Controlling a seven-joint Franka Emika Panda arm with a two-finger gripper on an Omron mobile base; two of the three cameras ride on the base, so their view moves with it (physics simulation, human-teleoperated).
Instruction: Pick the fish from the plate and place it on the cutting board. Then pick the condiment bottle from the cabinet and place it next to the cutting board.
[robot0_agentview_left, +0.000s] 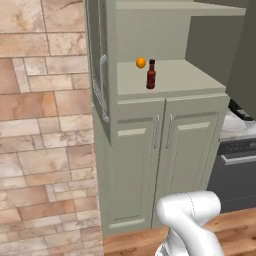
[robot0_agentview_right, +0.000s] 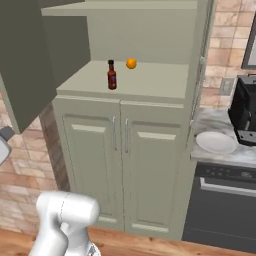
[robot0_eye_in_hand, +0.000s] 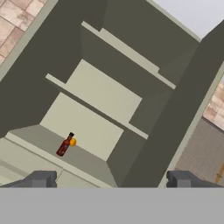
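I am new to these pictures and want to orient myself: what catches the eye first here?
A dark-red bottle stands upright on the open shelf of the green cabinet, with a small orange ball just behind it. To the right, a white plate lies on the counter beside a black coffee machine.

Condiment bottle (robot0_agentview_right: 112, 75) stood upright on shelf in cabinet (robot0_agentview_right: 150, 165) recess, near front edge. Small ball (robot0_agentview_right: 131, 63) lay just behind bottle, toward back wall. Double doors below shelf. Plate (robot0_agentview_right: 216, 142) lay on tabletop (robot0_agentview_right: 220, 156) right of cabinet, coffee machine (robot0_agentview_right: 245, 110) behind it. Oven (robot0_agentview_right: 225, 205) sat under tabletop.
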